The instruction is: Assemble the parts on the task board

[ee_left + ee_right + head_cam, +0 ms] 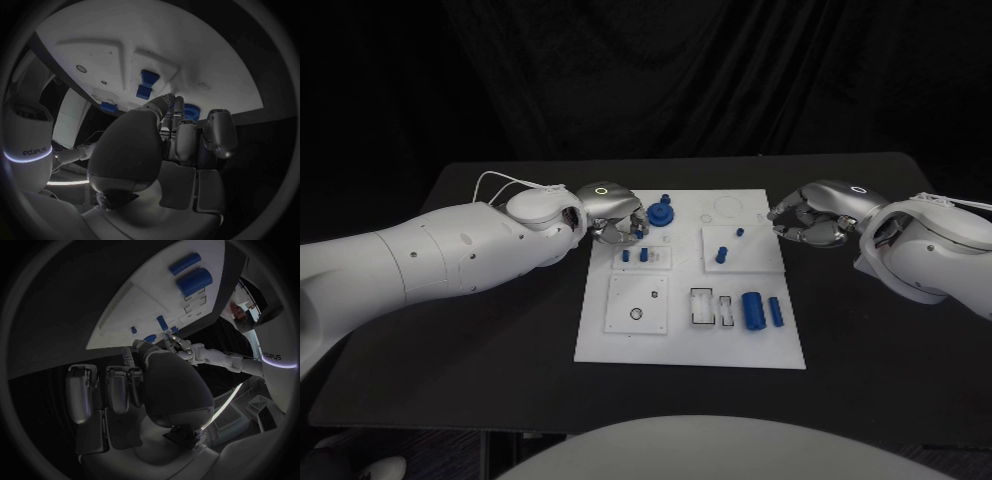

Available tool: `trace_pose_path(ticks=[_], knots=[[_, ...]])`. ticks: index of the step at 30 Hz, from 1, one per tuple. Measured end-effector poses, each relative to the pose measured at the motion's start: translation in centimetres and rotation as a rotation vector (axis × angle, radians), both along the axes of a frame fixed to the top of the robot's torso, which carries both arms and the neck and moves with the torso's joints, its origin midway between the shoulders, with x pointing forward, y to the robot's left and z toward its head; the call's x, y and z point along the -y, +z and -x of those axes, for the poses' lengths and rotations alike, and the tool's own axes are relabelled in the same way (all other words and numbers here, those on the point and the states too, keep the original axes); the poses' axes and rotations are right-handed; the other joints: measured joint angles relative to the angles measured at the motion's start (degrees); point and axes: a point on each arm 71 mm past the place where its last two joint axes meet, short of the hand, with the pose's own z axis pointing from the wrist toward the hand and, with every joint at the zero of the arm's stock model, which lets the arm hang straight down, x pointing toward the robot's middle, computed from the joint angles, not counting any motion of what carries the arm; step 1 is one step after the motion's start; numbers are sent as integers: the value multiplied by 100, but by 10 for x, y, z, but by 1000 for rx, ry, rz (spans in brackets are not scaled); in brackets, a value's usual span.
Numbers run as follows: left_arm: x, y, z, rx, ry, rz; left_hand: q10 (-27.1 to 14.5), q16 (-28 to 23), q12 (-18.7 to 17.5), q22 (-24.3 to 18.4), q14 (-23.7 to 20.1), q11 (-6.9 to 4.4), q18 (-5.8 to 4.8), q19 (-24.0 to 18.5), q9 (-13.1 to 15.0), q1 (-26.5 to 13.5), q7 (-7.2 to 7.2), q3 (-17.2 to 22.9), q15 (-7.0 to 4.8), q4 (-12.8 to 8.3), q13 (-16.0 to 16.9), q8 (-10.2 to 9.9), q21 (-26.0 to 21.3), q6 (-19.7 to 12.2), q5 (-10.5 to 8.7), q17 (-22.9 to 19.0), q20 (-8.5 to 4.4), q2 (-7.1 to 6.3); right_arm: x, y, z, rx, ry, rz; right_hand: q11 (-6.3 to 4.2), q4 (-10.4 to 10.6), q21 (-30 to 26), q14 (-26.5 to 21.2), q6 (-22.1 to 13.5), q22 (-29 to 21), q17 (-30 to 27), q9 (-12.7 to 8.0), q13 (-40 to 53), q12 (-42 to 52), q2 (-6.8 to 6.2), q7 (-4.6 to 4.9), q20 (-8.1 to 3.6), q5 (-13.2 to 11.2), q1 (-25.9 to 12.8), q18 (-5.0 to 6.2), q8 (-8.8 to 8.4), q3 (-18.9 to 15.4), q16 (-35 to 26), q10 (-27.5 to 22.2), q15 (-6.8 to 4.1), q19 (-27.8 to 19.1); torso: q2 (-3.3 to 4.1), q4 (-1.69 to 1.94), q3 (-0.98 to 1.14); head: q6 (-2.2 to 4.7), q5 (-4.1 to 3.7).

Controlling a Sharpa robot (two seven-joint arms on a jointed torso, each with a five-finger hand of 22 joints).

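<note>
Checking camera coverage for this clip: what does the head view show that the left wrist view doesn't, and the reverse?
Head view alone: the whole task board, the two blue cylinders lying at its near right, and the right robot hand off the board's right edge. Left wrist view alone: a close look at the left robot hand's fingers, with a blue part just beyond them. Shared: the board, the left robot hand and the blue pegs beside it.

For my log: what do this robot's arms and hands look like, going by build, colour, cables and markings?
Both arms are bulky, rounded white shells. Each ends in a silver metallic hand, the left hand and the right hand, with a small glowing white ring on the back. Thin white cables loop at both wrists. The wrist views show dark palms and grey padded fingers.
</note>
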Motion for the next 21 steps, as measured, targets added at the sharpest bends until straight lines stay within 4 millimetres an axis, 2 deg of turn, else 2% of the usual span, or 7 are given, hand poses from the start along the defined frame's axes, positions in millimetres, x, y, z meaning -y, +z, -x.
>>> trace_pose_path(ticks=[8, 12, 15, 19, 21], knots=[[1, 0, -1, -4, 2, -4, 17, -22, -27, 0, -42, 16, 0, -22, 59, 0, 28, 0, 0, 0, 8, -11, -32, -30, 0, -32, 22, 0, 0, 0, 0, -1, 1, 0, 0, 0, 0, 0, 0, 0, 0, 0, 0, 0, 0, 0, 0, 0, 0, 0, 0, 0, 0, 0, 0, 0, 2, 2, 0, 0, -4], [1, -1, -2, -8, 3, -6, 17, -45, -117, 0, -62, 16, 0, -43, 40, 0, 5, 10, 20, -10, 8, -117, -69, -142, -36, -70, 1, 0, -1, 0, 0, -2, 2, 0, 0, -17, 0, 0, 0, 0, 0, -8, -1, 0, 0, 0, 0, 0, 0, 0, 0, 17, 0, 0, 0, 0, 2, 2, 0, 0, -8], [0, -3, -1, -15, 6, -12, -38, -62, -243, 0, -88, 71, 1, -64, -53, 0, -77, 17, 47, -16, -6, -228, -133, -432, -175, -101, 22, 1, -1, 0, 0, -3, 2, 1, 0, -17, 0, 0, 0, 0, 0, -8, -1, -7, 0, 0, 0, 0, 0, 0, 0, 17, 0, 0, 0, 0, 3, 2, 0, 0, -9], [-2, -6, -1, -24, 11, -19, -130, -84, -379, 0, -114, 137, 1, -103, -166, 0, -190, 18, 73, -16, -33, -242, -163, -831, -261, -143, 22, 2, -1, 0, 0, -3, 2, 1, 0, -26, 0, 0, 0, 0, 0, -20, -1, -23, 0, 0, 0, 0, 0, 0, 0, 26, 0, 0, 0, 0, 4, 2, 0, 0, -4], [-2, -6, -1, -25, 13, -21, -251, -84, -534, 0, -129, 211, 1, -115, -271, -65, -284, 59, 141, 25, -90, -242, -163, -1198, -399, -143, 34, -63, -1, 0, 0, -3, 2, 1, 0, -33, 0, 0, 0, 0, 0, -26, -1, -23, 0, 0, 0, 0, 0, 0, 0, 33, 0, 0, 0, 0, 3, 2, 0, 0, -1]])
